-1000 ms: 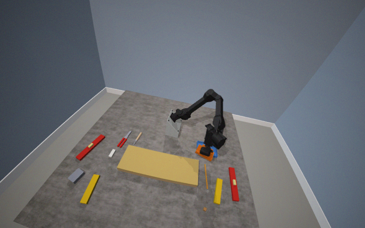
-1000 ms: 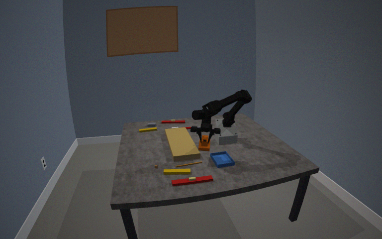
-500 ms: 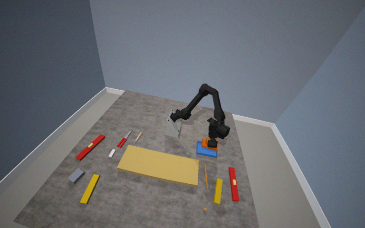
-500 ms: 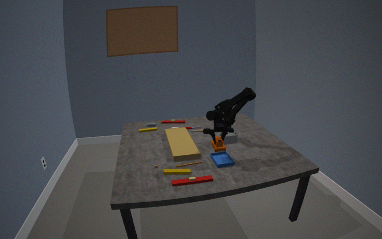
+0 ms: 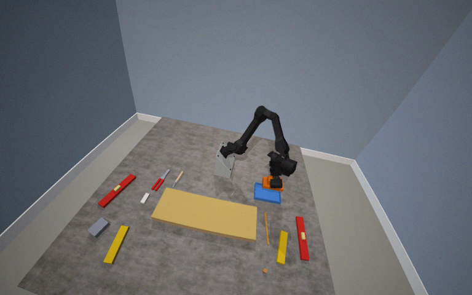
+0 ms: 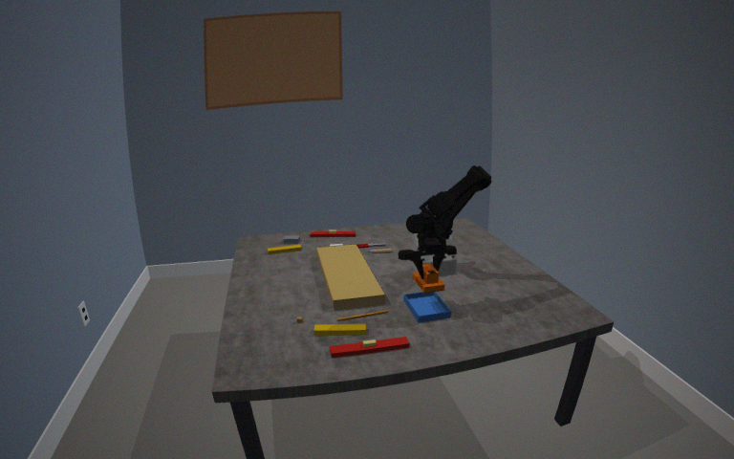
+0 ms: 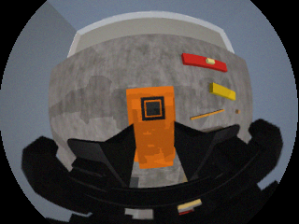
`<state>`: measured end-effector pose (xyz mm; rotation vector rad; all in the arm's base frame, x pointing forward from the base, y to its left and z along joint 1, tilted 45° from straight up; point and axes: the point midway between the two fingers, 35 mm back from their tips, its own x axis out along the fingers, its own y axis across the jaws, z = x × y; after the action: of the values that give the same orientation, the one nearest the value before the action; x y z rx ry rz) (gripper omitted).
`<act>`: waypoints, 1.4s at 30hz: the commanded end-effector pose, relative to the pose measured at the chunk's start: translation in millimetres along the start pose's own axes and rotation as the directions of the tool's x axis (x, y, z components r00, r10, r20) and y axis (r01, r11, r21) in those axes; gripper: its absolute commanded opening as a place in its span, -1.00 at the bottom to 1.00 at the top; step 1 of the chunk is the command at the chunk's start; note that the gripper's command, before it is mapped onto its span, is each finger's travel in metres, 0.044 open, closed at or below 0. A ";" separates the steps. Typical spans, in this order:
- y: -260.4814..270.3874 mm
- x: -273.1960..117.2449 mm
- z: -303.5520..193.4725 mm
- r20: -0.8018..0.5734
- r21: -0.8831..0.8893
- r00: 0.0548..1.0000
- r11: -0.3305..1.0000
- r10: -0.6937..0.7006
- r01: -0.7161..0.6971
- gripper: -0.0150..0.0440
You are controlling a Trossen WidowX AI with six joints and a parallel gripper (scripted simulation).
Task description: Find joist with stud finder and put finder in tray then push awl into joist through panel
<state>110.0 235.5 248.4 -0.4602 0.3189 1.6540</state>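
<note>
My gripper (image 5: 276, 182) (image 6: 430, 271) (image 7: 152, 123) is shut on the orange stud finder (image 5: 266, 183) (image 6: 428, 285) (image 7: 159, 133). It holds the stud finder in the air, roughly level, above the back part of the blue tray (image 5: 267, 199) (image 6: 433, 317). In the wrist view the tray is hidden. The stud finder's dark square display faces the wrist camera. The tan floor panel (image 5: 204, 216) (image 6: 349, 273) lies on the table; no hole shows in its top, and the joist is hidden. The awl (image 5: 179, 176) (image 6: 382, 251), with a pale wooden handle, lies on the table behind the panel's far-left end in the top view.
In front of the tray lie an orange stick (image 5: 266, 227) (image 6: 362, 316), a yellow bar (image 5: 282, 246) (image 6: 339, 329) and a red level (image 5: 300, 225) (image 6: 346, 350). Red-handled pliers (image 5: 160, 182), a white block (image 5: 145, 198) and another red level (image 5: 107, 198) lie near the awl's side.
</note>
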 end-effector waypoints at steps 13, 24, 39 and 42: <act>-3.9 25.8 -8.3 -0.007 0.001 1.000 1.000 -0.001 0.001 -0.49; -3.8 43.7 -13.8 -0.008 0.001 1.000 1.000 0.000 0.000 -0.49; -0.6 67.4 -21.2 -0.004 0.004 1.000 1.000 0.001 -0.001 -0.49; -0.6 68.9 -21.6 -0.004 0.004 1.000 1.000 0.001 -0.001 -0.49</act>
<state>106.0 283.9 198.3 -0.4631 0.3274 1.6592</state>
